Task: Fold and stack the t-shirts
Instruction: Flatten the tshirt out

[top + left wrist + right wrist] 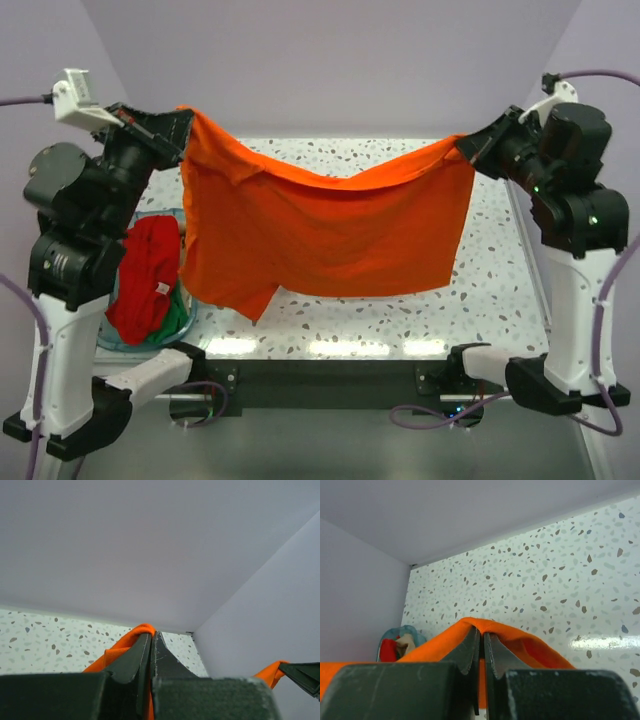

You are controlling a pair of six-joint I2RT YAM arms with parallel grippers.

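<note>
Bright orange soft cloth t-shirt (320, 235) is hanging spread in the air across the middle of the top view, pinched at its two upper corners.

Left claw (153, 636) is clamping narrow on the upper-left corner, with a bead of orange cloth bulging over its tips. Right claw (481, 633) is nipping tight on the upper-right corner, with cloth humping over both fingers.

The shirt's long axis is running left to right between the two claws. Its top edge is sagging in the middle, so the cloth is not being pulled taut. The body is draping from that edge toward the bottom of the frame. The lower-left part is hanging down in a point, lower than the lower-right hem. Cannot tell whether the hem is touching the white speckled bench (350, 322) or hanging just above it.

Judgement: the coming move is laying the shirt flat for folding. The cloth is lying below and between both claws, and the right claw is nearer the bench, so both would need to be lowering together, the left one farther.

A translucent teal plastic tub (183, 214) is sitting at the left of the frame, just beside the shirt's left edge. It is holding a crumpled red cloth shirt (145, 275) and a green cloth shirt (176, 318); a beige cloth piece (406, 644) is showing in the right wrist view.

Risk: the hanging lower-left point may be dragging onto the tub rim. The bench behind the shirt is hidden.
</note>
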